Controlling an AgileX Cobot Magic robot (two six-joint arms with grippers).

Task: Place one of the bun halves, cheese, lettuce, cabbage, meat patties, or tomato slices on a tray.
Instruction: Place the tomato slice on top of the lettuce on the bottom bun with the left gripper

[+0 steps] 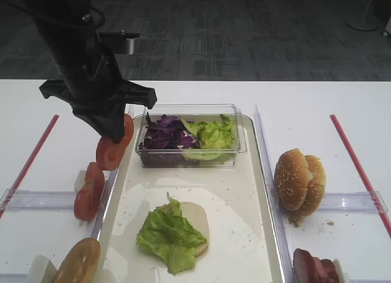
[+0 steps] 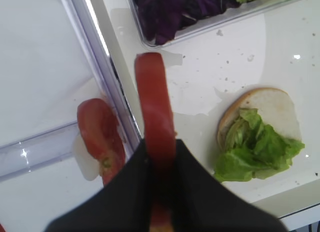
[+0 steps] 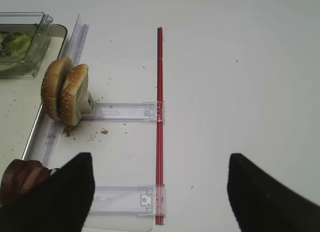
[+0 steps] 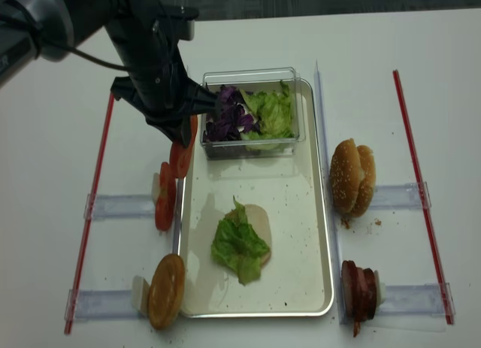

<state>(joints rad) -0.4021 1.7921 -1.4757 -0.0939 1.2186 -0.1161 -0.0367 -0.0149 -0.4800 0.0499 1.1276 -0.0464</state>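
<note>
i am carrying a tomato slice (image 2: 156, 109) pinched edge-on in the left gripper (image 1: 112, 138), hanging over the tray's (image 1: 259, 234) left rim; i should be easing it inward, flat over the lettuce (image 1: 169, 235). right gripper (image 3: 159, 192) is gaping, empty.

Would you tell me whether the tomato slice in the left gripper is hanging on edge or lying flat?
On edge: the tomato slice hangs vertically from the left gripper, clamped.
</note>
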